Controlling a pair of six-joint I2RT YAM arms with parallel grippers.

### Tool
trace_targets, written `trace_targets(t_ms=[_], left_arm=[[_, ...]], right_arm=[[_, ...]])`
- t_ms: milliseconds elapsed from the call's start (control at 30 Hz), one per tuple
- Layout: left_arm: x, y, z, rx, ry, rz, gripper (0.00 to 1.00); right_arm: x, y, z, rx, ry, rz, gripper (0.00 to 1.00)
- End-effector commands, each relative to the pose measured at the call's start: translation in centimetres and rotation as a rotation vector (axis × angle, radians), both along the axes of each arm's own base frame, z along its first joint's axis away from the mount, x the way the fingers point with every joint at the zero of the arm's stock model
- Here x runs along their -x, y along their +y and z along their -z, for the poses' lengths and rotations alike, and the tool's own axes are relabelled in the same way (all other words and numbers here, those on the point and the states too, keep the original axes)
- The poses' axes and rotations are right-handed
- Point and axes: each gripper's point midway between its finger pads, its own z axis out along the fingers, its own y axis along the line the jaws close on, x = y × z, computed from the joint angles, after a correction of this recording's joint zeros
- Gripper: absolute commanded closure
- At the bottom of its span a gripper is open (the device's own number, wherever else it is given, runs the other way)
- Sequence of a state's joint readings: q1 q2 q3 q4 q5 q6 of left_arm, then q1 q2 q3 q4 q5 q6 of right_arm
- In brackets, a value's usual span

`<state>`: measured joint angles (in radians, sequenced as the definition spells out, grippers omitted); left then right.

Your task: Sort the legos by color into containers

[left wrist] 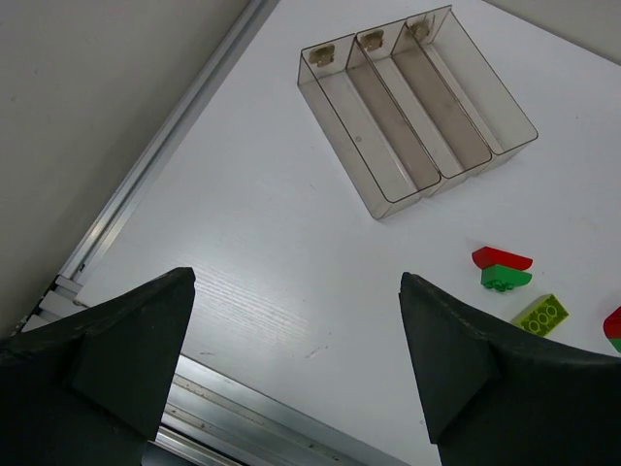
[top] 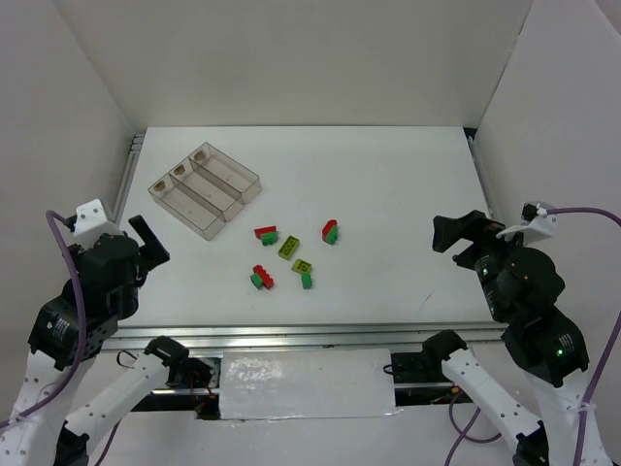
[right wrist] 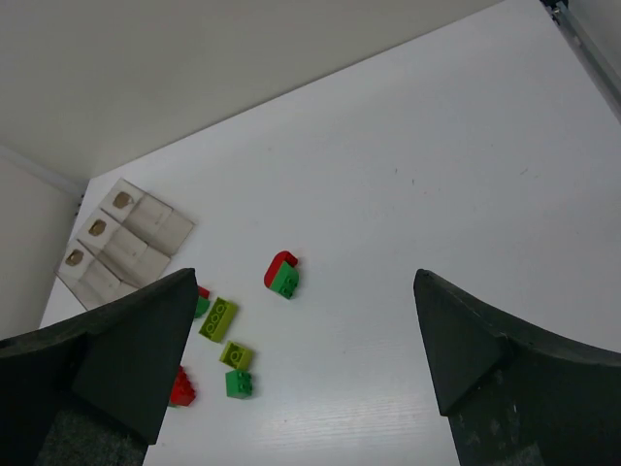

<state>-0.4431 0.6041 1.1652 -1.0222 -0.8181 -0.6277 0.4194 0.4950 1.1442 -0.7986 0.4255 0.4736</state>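
A: State of the left fingers (left wrist: 116, 359)?
B: Spread wide, nothing between them. They hang over the near-left corner of the desk (top: 388, 175), aimed toward the tray (top: 206, 190).
A: Right fingers (right wrist: 126, 359)?
B: Same. Wide apart, holding nothing. They're at the right side of the desk, well apart from the bricks.
A: Tray position?
B: Far-left of the desk, sitting diagonal. It's clear plastic with three long compartments side by side and a round tan mark at the far end of each.
A: Legos (top: 289, 244)?
B: Nine, all loose on the desk, between the tray and the near edge. A red brick (top: 264, 231) touches a dark green brick (top: 270, 239) nearest the tray. A yellow-green brick (top: 289, 245) is just right of them, and a red-and-green pair (top: 330, 231) lies further right, touching. Closer to the arms there's a second yellow-green brick (top: 302, 264) with a green brick (top: 307, 280) just beside it. Left of those, a near red brick (top: 263, 273) sits against a near green brick (top: 255, 282).
A: Pairs clipped together?
B: Cannot tell.
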Motion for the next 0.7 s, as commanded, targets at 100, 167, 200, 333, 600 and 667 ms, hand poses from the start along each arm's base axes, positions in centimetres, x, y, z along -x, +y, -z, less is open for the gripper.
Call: trace_targets(t_ms=[100, 167, 200, 333, 600, 667], left_arm=[[-0.7, -0.5, -0.1, -0.006, -0.006, 0.023, 0.01], [-0.7, -0.6, 0.0, -0.006, -0.002, 0.029, 0.01], [-0.7, -0.6, 0.0, -0.008, 0.000, 0.031, 0.00], [-0.8, -0.7, 0.3, -0.012, 0.011, 0.029, 0.00], [-2.3, -2.5, 2.7, 0.039, 0.039, 0.071, 0.00], [-3.4, -3.8, 4.1, 0.063, 0.053, 0.106, 0.01]], right_arm=[[0.0, 0.2, -0.7, 0.003, -0.023, -0.014, 0.00], [0.0, 0.3, -0.8, 0.005, -0.025, -0.023, 0.01], [-0.1, 0.4, -0.7, 0.008, -0.018, -0.024, 0.00], [-0.3, 0.4, -0.6, 0.012, -0.010, -0.019, 0.00], [-4.9, 7.6, 5.0, 0.068, 0.212, -0.288, 0.00], [-6.6, 11.0, 9.0, 0.096, 0.324, -0.356, 0.00]])
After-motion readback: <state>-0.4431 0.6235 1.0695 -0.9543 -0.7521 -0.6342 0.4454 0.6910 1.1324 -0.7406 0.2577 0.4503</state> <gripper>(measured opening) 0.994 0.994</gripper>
